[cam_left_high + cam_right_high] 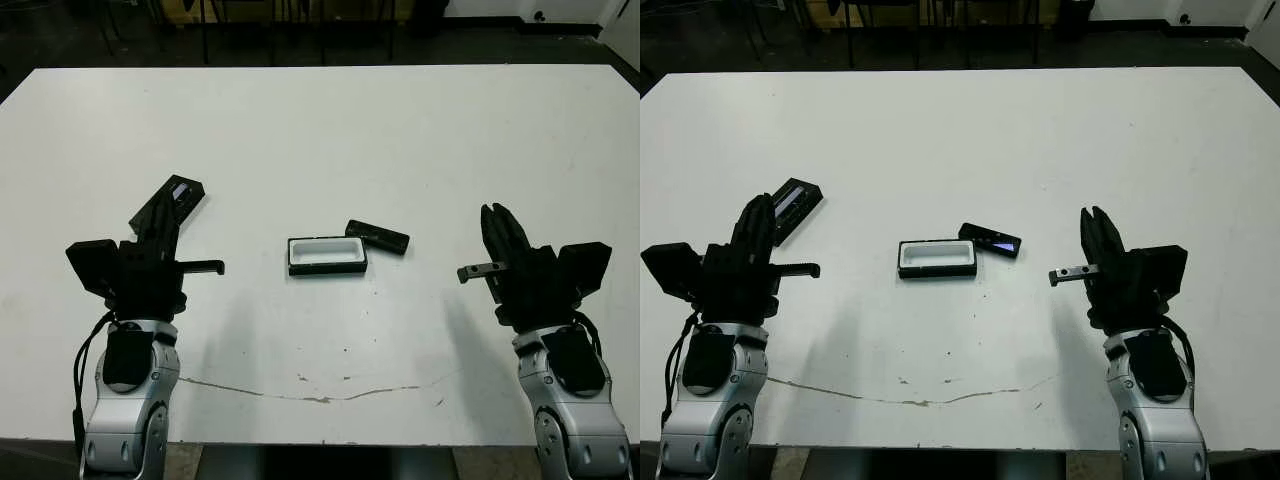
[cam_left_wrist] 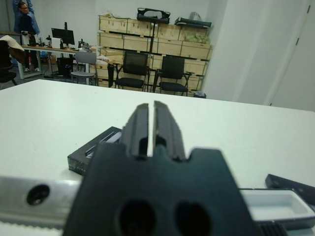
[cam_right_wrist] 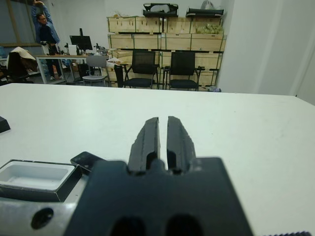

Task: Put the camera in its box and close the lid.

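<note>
Beyond the far edge of the table I am seeing, through the wrist views, a storeroom with stacked wooden crates (image 3: 162,33), two black office chairs (image 3: 142,69) and a person (image 3: 47,32) standing at a desk well away from the work. I am looking down on the white table (image 1: 330,130), which is carrying a thin ragged crack (image 1: 310,395) along its near edge.

Both arms are waiting at the near corners, clear of everything. I am reading the left gripper (image 1: 155,228) as nearly closed, a narrow slit between its fingers (image 2: 138,130), and holding nothing. The right gripper (image 1: 505,235) is showing the same: fingers (image 3: 147,140) almost together, empty.

The lid (image 1: 792,205) is lying flat on the table on the left, just beyond the left gripper's tips, its window strip facing up, well apart from the box. The box (image 1: 327,255) is sitting open at the table's centre, white lining exposed, nothing inside. The camera (image 1: 377,236) is lying on the table beside the box's far right corner; I cannot tell whether the two are touching.

I am judging the task as not started: the camera is still outside the box and the lid is off. Remaining are picking and seating the camera, then fetching and fitting the lid.
</note>
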Action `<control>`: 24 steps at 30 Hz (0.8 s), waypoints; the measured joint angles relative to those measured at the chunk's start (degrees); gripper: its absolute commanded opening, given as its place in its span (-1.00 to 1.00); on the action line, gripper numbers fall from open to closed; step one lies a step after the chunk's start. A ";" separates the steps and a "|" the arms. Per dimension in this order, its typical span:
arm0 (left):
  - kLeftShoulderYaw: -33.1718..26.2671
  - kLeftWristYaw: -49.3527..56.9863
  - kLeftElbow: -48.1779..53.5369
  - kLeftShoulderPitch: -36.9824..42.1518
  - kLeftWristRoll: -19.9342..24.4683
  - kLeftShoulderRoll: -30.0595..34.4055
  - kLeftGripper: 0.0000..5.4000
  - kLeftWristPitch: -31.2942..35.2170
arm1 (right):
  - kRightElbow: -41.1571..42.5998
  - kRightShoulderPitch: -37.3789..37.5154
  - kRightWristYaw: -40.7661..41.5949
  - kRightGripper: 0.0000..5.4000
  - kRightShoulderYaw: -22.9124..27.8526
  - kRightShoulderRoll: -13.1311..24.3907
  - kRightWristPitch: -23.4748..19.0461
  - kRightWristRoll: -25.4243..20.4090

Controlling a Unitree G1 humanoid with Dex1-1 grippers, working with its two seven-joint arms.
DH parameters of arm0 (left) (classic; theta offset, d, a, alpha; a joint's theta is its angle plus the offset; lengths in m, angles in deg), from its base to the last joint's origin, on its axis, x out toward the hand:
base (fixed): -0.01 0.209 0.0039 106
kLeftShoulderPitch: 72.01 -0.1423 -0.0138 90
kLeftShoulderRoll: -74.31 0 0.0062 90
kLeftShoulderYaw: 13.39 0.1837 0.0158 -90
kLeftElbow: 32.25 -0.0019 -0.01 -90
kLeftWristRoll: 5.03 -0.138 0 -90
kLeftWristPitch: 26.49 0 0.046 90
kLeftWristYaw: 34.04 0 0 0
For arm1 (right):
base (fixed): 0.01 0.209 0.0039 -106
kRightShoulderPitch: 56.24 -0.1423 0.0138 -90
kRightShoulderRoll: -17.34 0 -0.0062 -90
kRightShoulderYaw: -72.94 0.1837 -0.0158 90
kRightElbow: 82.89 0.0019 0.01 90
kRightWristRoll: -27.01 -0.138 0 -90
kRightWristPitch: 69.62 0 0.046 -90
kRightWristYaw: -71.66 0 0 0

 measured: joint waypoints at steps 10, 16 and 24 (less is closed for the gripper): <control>0.21 -0.79 -0.01 -0.53 0.03 -0.07 -0.99 0.00 | -0.51 0.89 0.15 -1.00 -0.60 0.19 1.48 1.25; 0.28 -0.99 -0.14 -0.94 0.00 -0.08 -0.99 -0.68 | -0.49 0.38 2.69 -1.00 0.13 1.81 0.51 -0.17; 0.95 -0.91 -0.13 -1.16 -0.34 -0.17 -1.00 -0.78 | -2.32 -10.50 13.72 -0.92 2.88 13.76 -6.24 -4.95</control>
